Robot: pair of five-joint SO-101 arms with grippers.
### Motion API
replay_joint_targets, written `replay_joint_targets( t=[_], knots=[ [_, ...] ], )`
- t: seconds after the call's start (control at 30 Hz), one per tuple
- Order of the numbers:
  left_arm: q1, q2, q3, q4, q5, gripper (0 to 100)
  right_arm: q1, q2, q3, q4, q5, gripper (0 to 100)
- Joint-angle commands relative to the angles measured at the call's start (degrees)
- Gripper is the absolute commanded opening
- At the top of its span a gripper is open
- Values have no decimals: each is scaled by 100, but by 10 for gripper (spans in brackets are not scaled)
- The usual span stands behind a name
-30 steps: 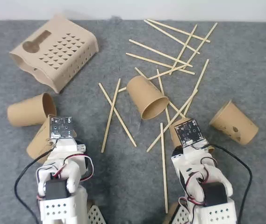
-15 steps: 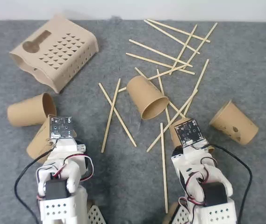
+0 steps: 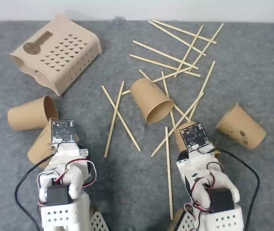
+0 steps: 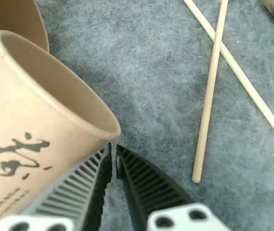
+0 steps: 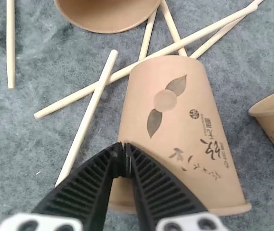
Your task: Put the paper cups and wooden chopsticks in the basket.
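Left claw (image 4: 112, 150): fingers pressed together, nothing between them. Right claw (image 5: 123, 148): likewise closed up and empty. Neither arm has moved since the earlier frames, and no cup, chopstick or basket has shifted.

Left claw tips sit low over the grey worktop (image 4: 151, 96), just beside the mouth rim of a near cup (image 4: 35, 120) lying on its side. Cannot tell whether finger and cup wall touch. Second cup (image 4: 11, 19) lies close behind the near cup. On the claw's other side, apart from it, a chopstick (image 4: 210, 91) crosses another chopstick (image 4: 257, 98).

Right claw tips are at the edge of the side wall of a leaf-print cup (image 5: 175, 134), nearer its mouth end. The cup lies on its side, and several chopsticks meet its base end.

High view: basket (image 3: 57, 53) tipped over at the far left, well apart from both arms. Centre cup (image 3: 151, 99) lies on its side among the sticks. Outer cup (image 3: 240, 126) lies beyond the right arm. Loose chopsticks (image 3: 165, 55) are scattered from far centre to right. All cups and sticks lie outside the basket.
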Motion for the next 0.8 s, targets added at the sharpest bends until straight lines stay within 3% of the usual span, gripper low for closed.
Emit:
replay_joint_targets(
  t=[0.0, 0.37, 0.47, 0.63, 0.77],
  knots=[
    [35, 9, -40, 0, -35, 13, -22, 48, 343, 189, -70, 8],
    [9, 9, -242, -9, -18, 14, 110, 48, -334, 426, -44, 9],
    [-9, 9, -567, -9, -18, 14, 620, 48, -774, 497, -44, 9],
    [-44, 9, -1103, 9, -18, 15, 2123, 40, -1301, 356, -44, 9],
    [-79, 9, -1569, 149, -53, 14, 2237, 40, -1371, -101, -44, 9]
  ],
)
